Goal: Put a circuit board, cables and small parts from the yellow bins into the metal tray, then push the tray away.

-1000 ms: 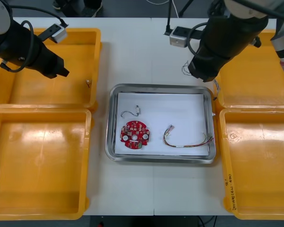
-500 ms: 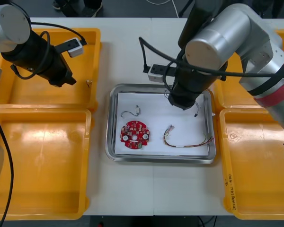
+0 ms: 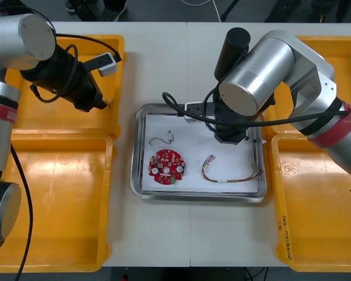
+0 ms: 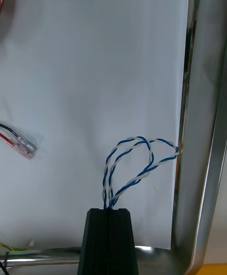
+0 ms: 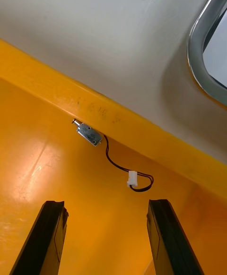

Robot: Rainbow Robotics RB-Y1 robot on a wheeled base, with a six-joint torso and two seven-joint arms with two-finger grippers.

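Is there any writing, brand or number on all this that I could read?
Nothing reads clearly.
Rim of the right near yellow bin: dark marks, too small to read.
Wall of the left far yellow bin: faint marks, blurred.
Red circuit board: any print too small to tell.

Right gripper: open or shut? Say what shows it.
Right gripper shut on the blue and white cable: fingers together, cable emerging between them.
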